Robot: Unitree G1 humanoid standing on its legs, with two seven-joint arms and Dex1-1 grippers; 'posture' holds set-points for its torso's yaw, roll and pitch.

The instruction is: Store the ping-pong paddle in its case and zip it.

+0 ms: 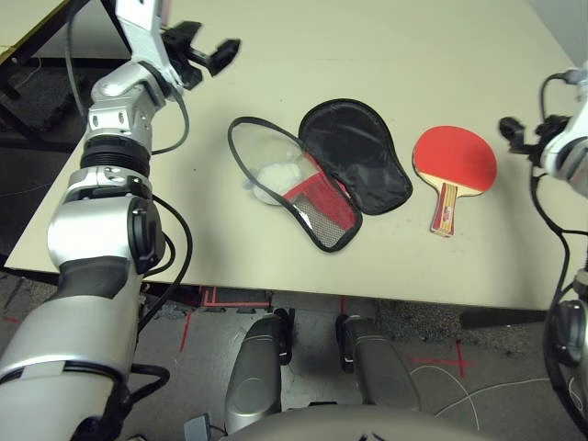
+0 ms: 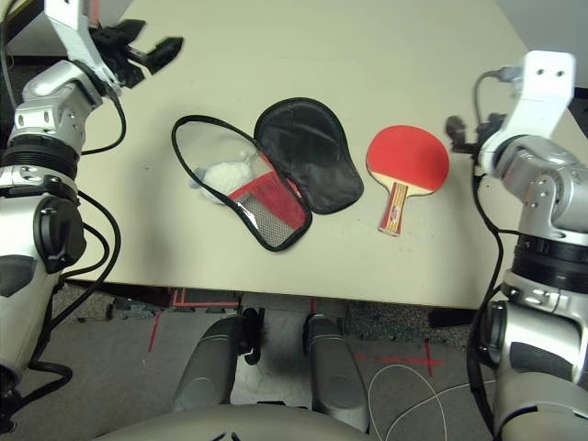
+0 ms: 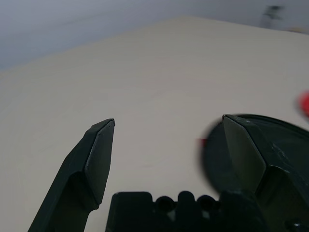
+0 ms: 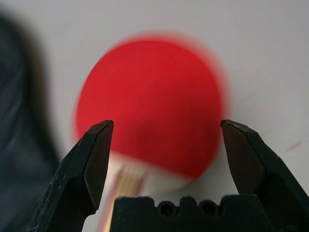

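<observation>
Nearest me is the grey floor with red tape marks, then the pale tabletop (image 1: 276, 55). On it the case (image 1: 356, 156) lies spread open, its black lining beside a clear, red and mesh panel with something white behind it. The paddle (image 1: 455, 161) rests red face up, striped handle towards me, just beside the case. My right gripper (image 4: 167, 123) hovers near the paddle, wide open and empty; my left gripper (image 3: 168, 117), also wide open and empty, hangs beyond the case.

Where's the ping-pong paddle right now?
In the left eye view, the paddle lies on the table, between the open case and the right gripper.
</observation>
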